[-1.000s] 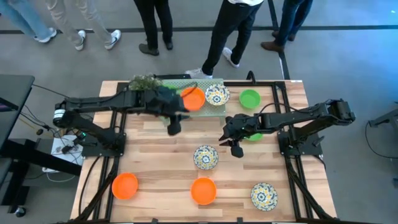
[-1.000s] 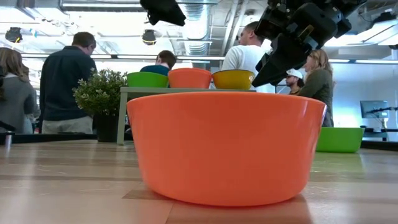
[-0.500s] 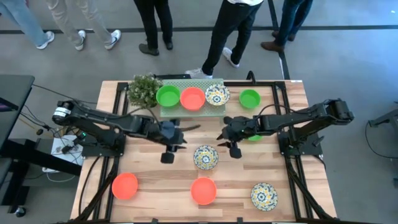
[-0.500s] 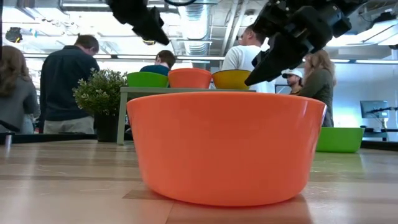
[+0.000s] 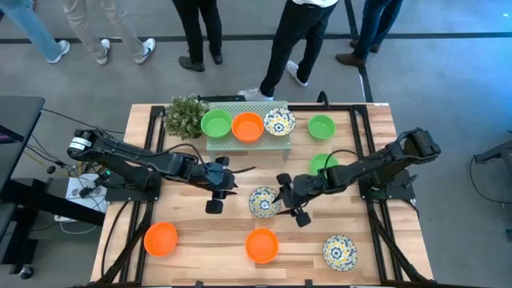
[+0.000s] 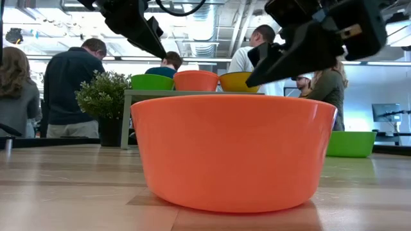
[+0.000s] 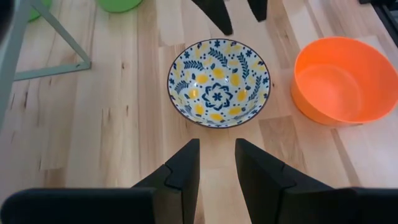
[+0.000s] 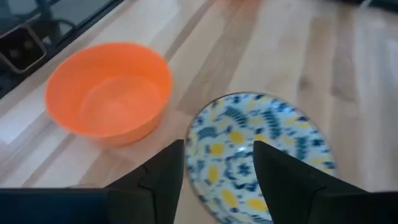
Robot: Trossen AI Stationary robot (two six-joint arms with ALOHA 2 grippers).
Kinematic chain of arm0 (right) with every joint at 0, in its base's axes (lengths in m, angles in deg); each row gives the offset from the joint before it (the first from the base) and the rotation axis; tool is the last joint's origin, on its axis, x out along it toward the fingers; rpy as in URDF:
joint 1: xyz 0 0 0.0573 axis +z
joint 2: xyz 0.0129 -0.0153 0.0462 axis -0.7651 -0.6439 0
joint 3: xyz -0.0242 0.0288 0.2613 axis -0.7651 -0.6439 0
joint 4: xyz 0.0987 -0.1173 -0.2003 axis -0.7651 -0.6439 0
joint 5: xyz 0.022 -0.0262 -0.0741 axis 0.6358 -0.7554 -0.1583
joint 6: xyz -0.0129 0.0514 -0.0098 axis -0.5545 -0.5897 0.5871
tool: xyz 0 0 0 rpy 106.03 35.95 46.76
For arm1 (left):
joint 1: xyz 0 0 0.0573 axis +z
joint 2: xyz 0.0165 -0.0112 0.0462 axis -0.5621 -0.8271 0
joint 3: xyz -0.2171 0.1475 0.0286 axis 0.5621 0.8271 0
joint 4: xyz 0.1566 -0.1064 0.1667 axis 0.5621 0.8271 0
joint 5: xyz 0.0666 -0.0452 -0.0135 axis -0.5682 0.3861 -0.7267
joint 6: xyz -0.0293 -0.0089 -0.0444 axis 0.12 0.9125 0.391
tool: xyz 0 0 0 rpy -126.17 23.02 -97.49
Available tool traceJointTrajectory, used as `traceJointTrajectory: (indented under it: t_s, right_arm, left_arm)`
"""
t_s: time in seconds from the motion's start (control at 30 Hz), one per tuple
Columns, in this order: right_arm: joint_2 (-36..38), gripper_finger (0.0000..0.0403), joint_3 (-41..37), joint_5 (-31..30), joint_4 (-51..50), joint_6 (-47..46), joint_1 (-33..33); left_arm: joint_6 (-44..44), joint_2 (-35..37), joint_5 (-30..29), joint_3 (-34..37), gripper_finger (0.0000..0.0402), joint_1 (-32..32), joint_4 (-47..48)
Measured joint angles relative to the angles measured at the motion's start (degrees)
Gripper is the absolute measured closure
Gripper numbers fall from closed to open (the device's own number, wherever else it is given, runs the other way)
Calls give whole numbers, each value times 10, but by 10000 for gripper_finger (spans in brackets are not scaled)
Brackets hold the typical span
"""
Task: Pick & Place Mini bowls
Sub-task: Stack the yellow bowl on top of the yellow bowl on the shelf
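Reaching right gripper (image 5: pixel 282 199), fingers spread wide and empty, over right rim of patterned bowl (image 5: pixel 264 202) sitting mid-table; straddling rim squarely before closing, avoiding left gripper (image 5: pixel 218 182), partly open, empty, hovering just left, and orange bowl (image 5: pixel 261 245) nearer.

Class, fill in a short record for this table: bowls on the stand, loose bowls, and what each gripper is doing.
stand: holds green bowl, orange bowl, floral bowl
centre floral bowl: on the table between both grippers
front orange bowl: on the table, near edge
left gripper: open, empty, beside the centre floral bowl
right gripper: open, empty, at the centre floral bowl's other side
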Motion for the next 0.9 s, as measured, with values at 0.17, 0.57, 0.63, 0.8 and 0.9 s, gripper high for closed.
traceJointTrajectory:
  t_s: [0.17,0.57,0.63,0.8,0.9]
  right_arm:
    - [-33,211,0,-1,-2,-15,17]
    - [-80,217,0,-35,1,30,19]
    - [-80,224,0,-39,2,46,19]
    - [-80,265,0,-47,1,73,19]
    - [-80,302,0,-46,0,79,19]
  left_arm:
    - [12,0,0,0,298,0,0]
    - [12,0,0,0,298,0,0]
    - [12,0,0,0,298,0,0]
    - [12,0,0,0,298,0,0]
    - [12,0,0,0,298,0,0]
